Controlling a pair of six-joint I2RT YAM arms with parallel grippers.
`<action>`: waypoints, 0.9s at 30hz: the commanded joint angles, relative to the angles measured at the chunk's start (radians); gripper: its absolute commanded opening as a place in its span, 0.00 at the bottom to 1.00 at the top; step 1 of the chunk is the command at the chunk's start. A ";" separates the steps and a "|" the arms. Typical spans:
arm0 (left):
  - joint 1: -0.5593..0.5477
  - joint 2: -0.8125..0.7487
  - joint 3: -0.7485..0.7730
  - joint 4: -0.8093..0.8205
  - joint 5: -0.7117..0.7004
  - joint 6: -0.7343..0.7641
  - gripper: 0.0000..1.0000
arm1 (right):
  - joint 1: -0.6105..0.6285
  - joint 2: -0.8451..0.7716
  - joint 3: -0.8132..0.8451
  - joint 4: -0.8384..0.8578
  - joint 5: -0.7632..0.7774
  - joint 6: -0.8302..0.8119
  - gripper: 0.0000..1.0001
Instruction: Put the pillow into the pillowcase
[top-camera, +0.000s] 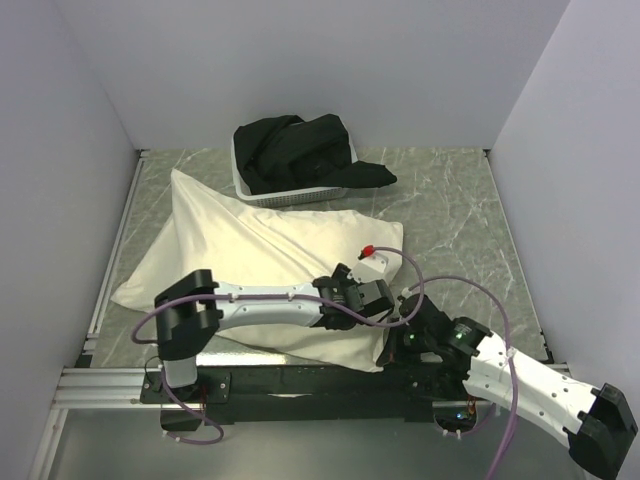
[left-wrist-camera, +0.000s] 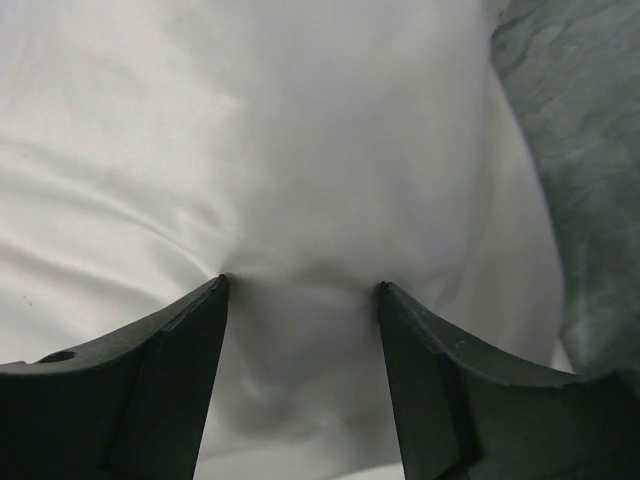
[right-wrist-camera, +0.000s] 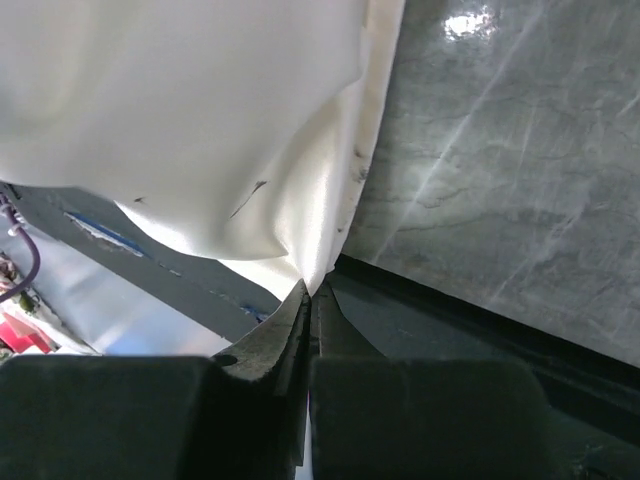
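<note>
The right end effector pinches a corner of the pillowcase at its tips. The left end effector, spread wide, presses the cloth just ahead. The pillow is unseen, probably inside; next, pull that corner taut.

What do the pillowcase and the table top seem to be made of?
The pillowcase looks like thin woven fabric, cream-white with a slight sheen: it lies in soft wrinkles and folds. The table top looks like polished stone or a marble-print laminate, grey-green: pale veins and a bright glare show; which one, I cannot tell.
</note>
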 joint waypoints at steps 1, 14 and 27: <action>0.013 0.059 0.011 -0.062 -0.079 0.040 0.65 | -0.010 0.013 0.057 -0.013 0.009 -0.020 0.00; 0.211 -0.098 -0.215 0.002 0.028 -0.039 0.60 | -0.017 0.068 0.044 0.050 -0.013 -0.037 0.00; 0.205 -0.206 -0.157 0.098 0.199 -0.022 0.85 | -0.016 0.085 0.095 0.044 0.132 -0.104 0.62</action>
